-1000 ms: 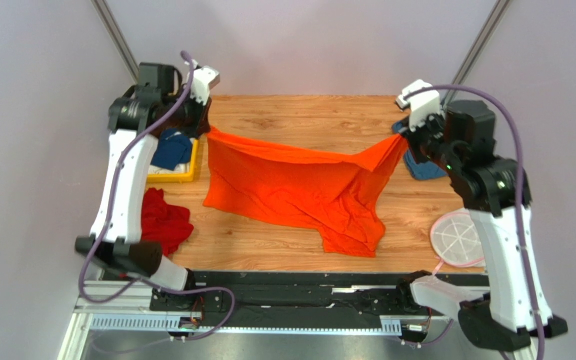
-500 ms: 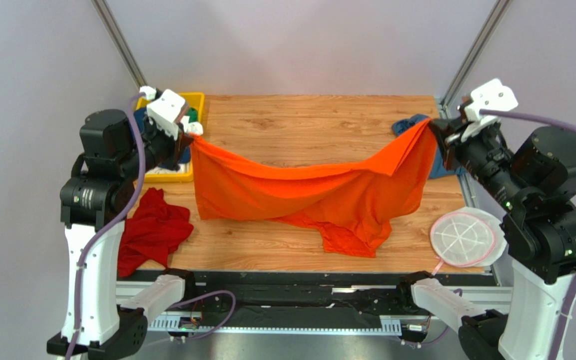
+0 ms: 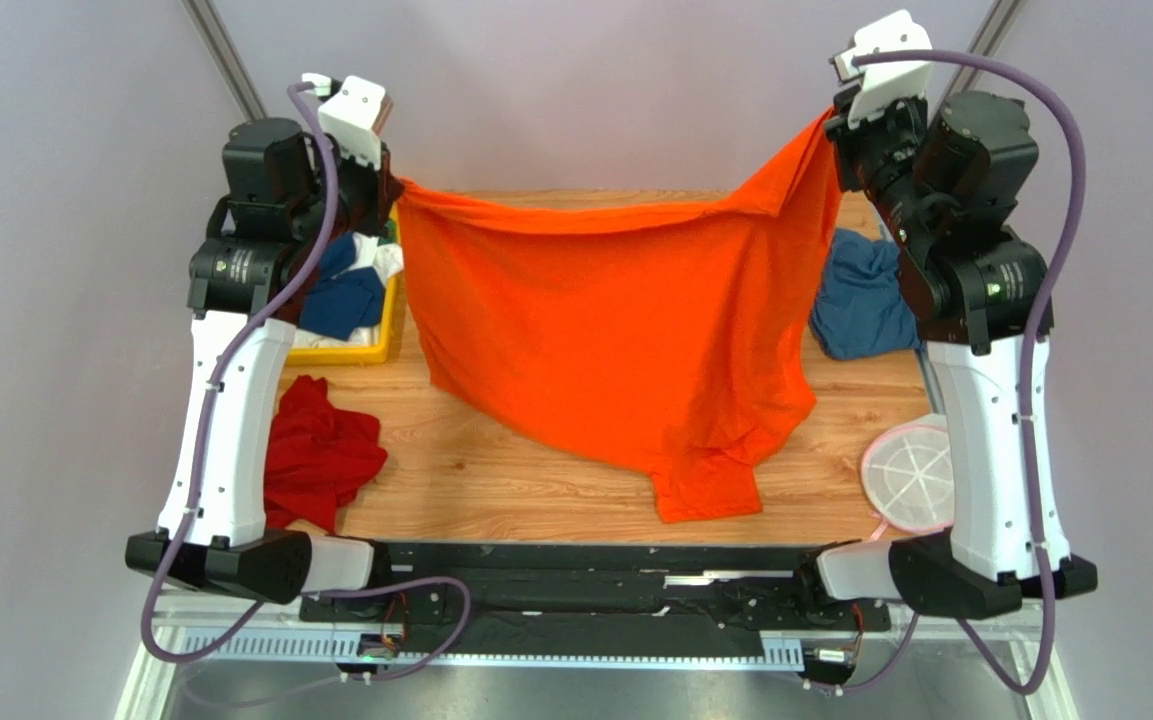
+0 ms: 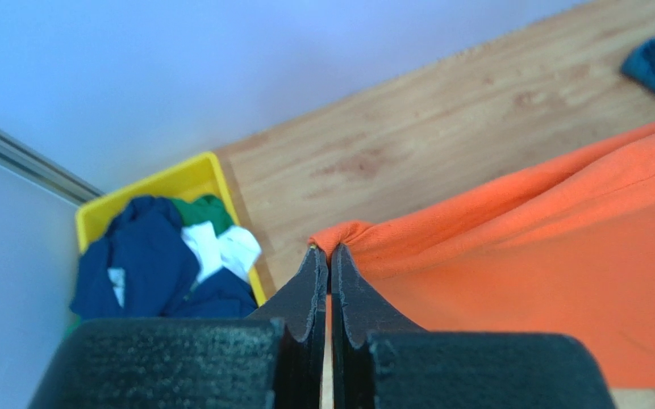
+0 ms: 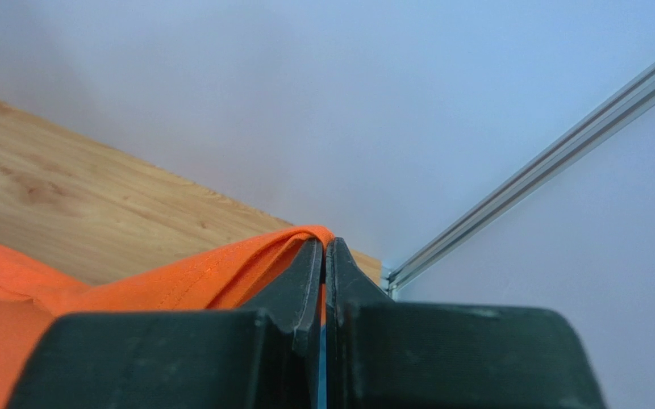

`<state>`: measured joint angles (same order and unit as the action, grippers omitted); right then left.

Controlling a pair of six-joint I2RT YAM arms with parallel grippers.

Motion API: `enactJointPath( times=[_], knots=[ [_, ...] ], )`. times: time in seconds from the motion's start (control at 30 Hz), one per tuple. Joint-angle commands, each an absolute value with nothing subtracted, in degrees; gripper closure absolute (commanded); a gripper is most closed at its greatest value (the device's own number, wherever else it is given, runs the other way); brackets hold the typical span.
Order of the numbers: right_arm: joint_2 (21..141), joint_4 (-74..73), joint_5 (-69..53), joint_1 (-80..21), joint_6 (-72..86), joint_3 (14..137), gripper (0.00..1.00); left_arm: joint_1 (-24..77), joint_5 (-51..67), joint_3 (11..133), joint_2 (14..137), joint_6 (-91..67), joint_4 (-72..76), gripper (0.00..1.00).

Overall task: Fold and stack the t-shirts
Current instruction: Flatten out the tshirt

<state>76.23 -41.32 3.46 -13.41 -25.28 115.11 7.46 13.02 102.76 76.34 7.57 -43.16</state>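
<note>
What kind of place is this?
Probably a robotics lab cell: a wooden table, plain walls with an aluminium strut, and an orange t-shirt held up by left gripper and right gripper.

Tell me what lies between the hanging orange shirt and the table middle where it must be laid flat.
Nothing visible does. The orange shirt hangs from the left gripper and right gripper, both shut, over the table. The red shirt and blue shirt lie off to the sides; the cloth hides the wood under it.
</note>
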Motion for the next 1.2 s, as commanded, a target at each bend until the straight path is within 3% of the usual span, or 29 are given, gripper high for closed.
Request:
enactJointPath(
  times=[0.0,0.2,0.53,0.77,0.97,1.17],
  knots=[
    [75.9,-35.7,7.2,-13.2,-28.2,126.0,1.0,7.2,10.2,109.3,73.2,6.7,-37.3,1.0],
    [72.1,-42.4,6.4,-13.4,-27.3,130.5,1.0,7.2,10.6,107.1,67.2,8.9,-38.5,1.0],
    [59.9,-53.9,6.9,-13.4,-28.1,124.2,1.0,7.2,9.3,98.5,52.2,11.7,-40.6,1.0],
    [58.0,-56.0,9.0,-13.4,-28.3,128.0,1.0,7.2,6.9,97.3,45.1,11.2,-39.1,1.0],
    [58.8,-51.4,11.8,-13.4,-30.6,121.0,1.0,7.2,2.6,99.6,50.9,11.7,-37.3,1.0],
    [63.0,-41.3,13.6,-13.1,-33.0,109.2,1.0,7.1,-1.6,102.2,70.0,13.1,-33.0,1.0]
  ],
)
